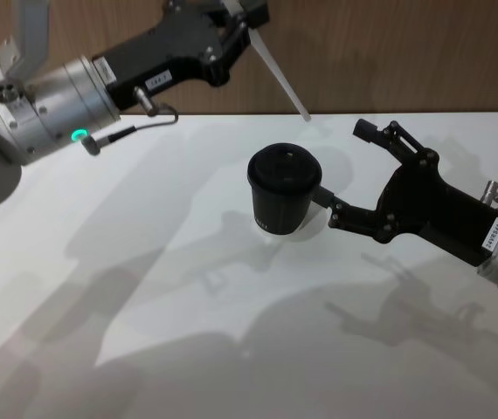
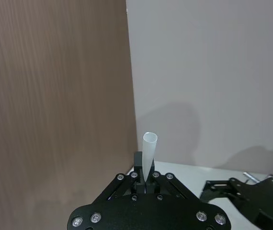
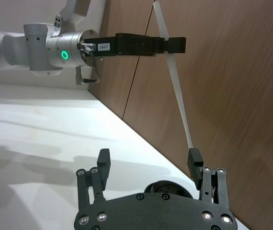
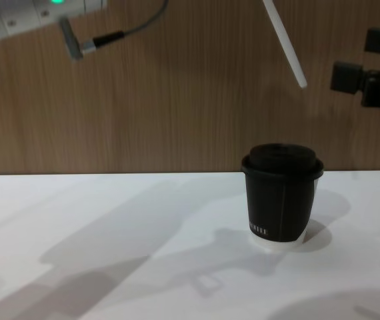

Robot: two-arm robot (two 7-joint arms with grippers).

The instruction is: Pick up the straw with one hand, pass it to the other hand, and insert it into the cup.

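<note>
Now | your left gripper [image 1: 238, 21] high behind the cup [image 1: 284, 188], fingers clamped on the straw [image 1: 280, 74], its lower tip mid-air, its top end cut off | your right gripper [image 1: 343, 166] just beside the cup, fingers spread, empty.

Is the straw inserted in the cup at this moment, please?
No, the straw hangs in the air, held by the left claw, with its lower tip well clear of the cup.

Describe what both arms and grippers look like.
Left gripper: long black body, white label, silver cylindrical wrist with a glowing green ring and a grey cable. Right gripper: black, linked fingers with silver screws, white label, silver wrist with a bluish light.
</note>
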